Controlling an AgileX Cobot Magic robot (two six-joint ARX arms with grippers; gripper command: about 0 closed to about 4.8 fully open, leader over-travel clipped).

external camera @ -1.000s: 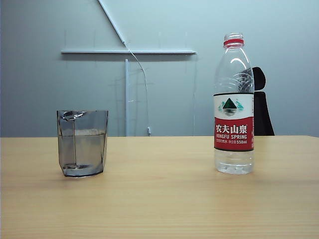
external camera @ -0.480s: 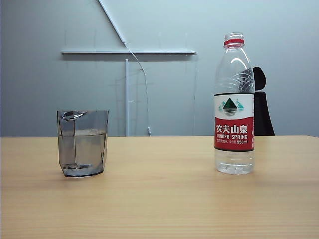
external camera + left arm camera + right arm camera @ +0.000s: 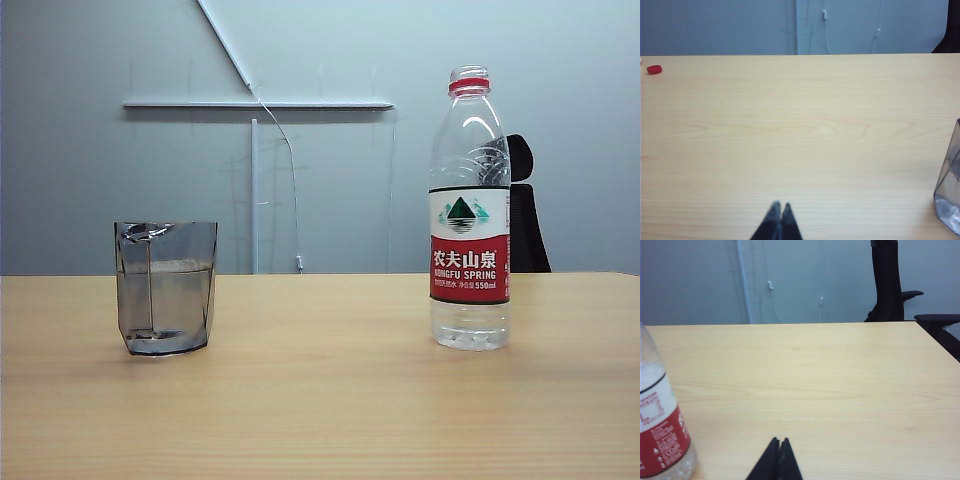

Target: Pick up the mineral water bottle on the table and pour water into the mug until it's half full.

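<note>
Bottle and mug stand apart on the table [image 3: 330, 400]

Mineral water bottle [image 3: 470, 210] upright, mug [image 3: 166, 288] part-filled; left gripper [image 3: 778, 212] and right gripper [image 3: 778, 446] closed, empty, only fingertips visible; both arms hidden.

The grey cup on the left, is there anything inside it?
Yes. The mug holds clear water to roughly half its height, seen through the smoky wall. Nothing else shows inside. Both grippers, left and right, are shut, away from it.

table [image 3: 330, 400]: light wood | on it: mug [image 3: 166, 287], mineral water bottle [image 3: 469, 210], red cap [image 3: 654, 69]
</note>
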